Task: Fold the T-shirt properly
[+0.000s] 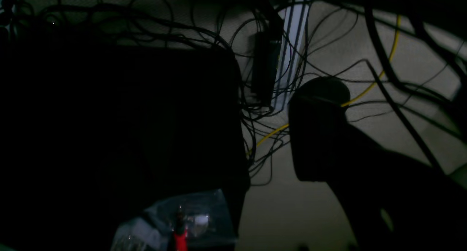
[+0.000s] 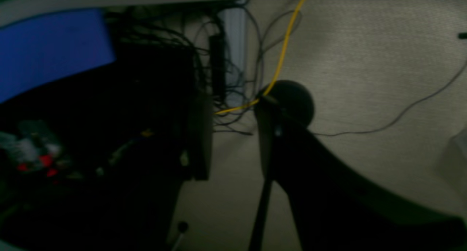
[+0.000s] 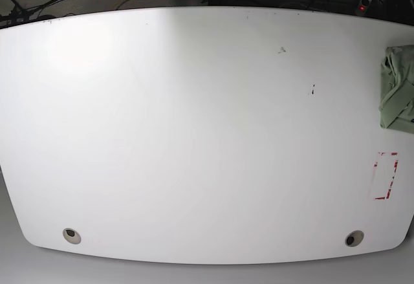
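The T-shirt [image 3: 398, 87] lies bunched in a pale green heap at the far right edge of the white table [image 3: 194, 135], partly cut off by the base view's border. Neither gripper shows in the base view. The left wrist view looks down at a dim floor, where one dark finger [image 1: 317, 134] of my left gripper stands with nothing against it. In the right wrist view, both dark fingers [image 2: 284, 134] of my right gripper hang over the carpet. No cloth appears in either wrist view.
A red-marked rectangle [image 3: 386, 176] sits on the table below the shirt. Two round grommet holes [image 3: 72, 235] [image 3: 354, 239] lie near the front edge. Tangled cables, a yellow cable [image 1: 368, 88], a dark box [image 1: 127, 127] and a blue panel [image 2: 51, 46] fill the floor.
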Robot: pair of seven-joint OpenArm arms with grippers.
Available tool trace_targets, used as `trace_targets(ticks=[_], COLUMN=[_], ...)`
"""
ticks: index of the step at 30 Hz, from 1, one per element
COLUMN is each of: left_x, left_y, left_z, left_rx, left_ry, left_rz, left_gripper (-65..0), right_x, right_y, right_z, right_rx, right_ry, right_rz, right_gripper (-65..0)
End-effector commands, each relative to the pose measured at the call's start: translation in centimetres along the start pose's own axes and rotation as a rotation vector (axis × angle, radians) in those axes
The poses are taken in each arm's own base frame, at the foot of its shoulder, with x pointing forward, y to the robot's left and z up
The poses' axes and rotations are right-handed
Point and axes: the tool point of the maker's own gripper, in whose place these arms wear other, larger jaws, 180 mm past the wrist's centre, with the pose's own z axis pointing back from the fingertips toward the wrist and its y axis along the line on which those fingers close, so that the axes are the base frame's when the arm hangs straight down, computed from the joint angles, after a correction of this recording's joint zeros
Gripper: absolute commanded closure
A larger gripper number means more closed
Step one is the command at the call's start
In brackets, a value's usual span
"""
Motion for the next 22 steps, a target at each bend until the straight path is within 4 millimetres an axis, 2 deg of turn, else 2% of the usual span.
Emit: trace_targets(ticks=[1,8,12,14,16,22], left_x=[-1.0,1.3,2.3,2.5,2.5,2.4], left_y=[0.0,-0.2,1.5,2.1,2.1,2.0], left_z=[-0.2,-0.8,-0.9,-0.9,-0.9,-0.9], left_rx=[0.0,-0.001,0.107,0.139,0.137,0.136], left_ry=[0.04,0.042,0.036,0.032,0.043,0.047], left_rz=[0.016,0.026,0.016,0.012,0.013,0.015], left_gripper=[-44.6,-44.7,-44.7,-44.7,-44.7,-44.7], right_x=[-0.3,2.2,3.1,3.2,3.8,3.9], right_y=[-0.8,-0.2,-0.5,-0.6,0.1,0.3], right_z=[0.0,-1.6,-2.0,-2.1,-2.6,-2.7], right_rx=[-0.028,-0.029,-0.036,-0.038,-0.027,-0.024], right_ry=[0.008,-0.007,-0.01,-0.007,-0.012,-0.013], right_rz=[-0.008,-0.026,-0.032,-0.036,-0.04,-0.043], right_gripper=[-19.3,-19.3,-19.3,-19.3,-19.3,-19.3])
